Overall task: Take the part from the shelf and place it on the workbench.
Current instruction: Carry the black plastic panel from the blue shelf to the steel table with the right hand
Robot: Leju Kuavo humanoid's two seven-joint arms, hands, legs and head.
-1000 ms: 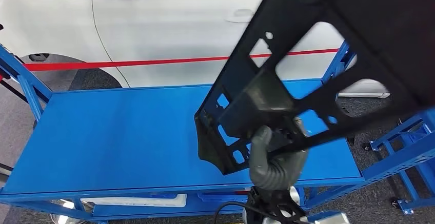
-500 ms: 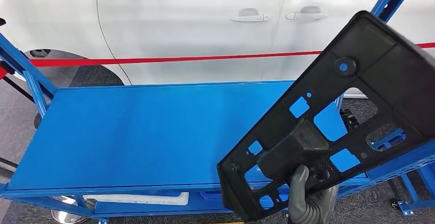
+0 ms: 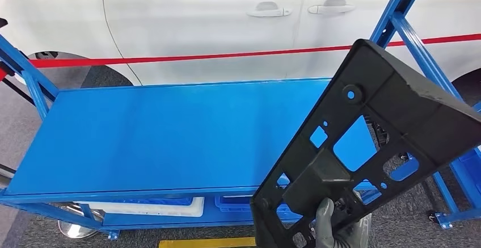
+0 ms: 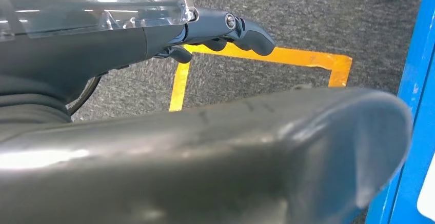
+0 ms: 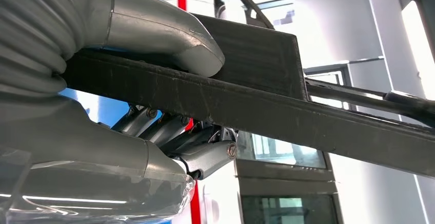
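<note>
Standing at the far left, slanted blue metal frame struts (image 3: 25,80), with a red band (image 3: 170,58) running across the doors of a white car (image 3: 215,26) parked behind; lying in the middle, a broad flat blue metal workbench top (image 3: 159,134), bare across its surface, with white and blue trays (image 3: 170,205) showing on the lower level beneath its front edge and a strip of yellow floor tape (image 3: 207,242) just in front; hanging low beside the bench in the left wrist view, the robot's left hand (image 4: 225,29), dark fingers (image 4: 254,34) extended open over grey carpet and a yellow taped outline (image 4: 267,57), gripping nothing; rising toward the right, a large flat black plastic panel with many cut-out openings (image 3: 391,117), held tilted in the air above the bench's front right corner, not touching the top, its upper end reaching across a blue shelf upright (image 3: 397,15); clamping the panel's lower end, the grey-gloved right hand (image 3: 337,228), thick grey thumb (image 5: 169,42) pressing one face of the panel's edge (image 5: 246,103) and darker fingers (image 5: 205,155) wrapping the other
</note>
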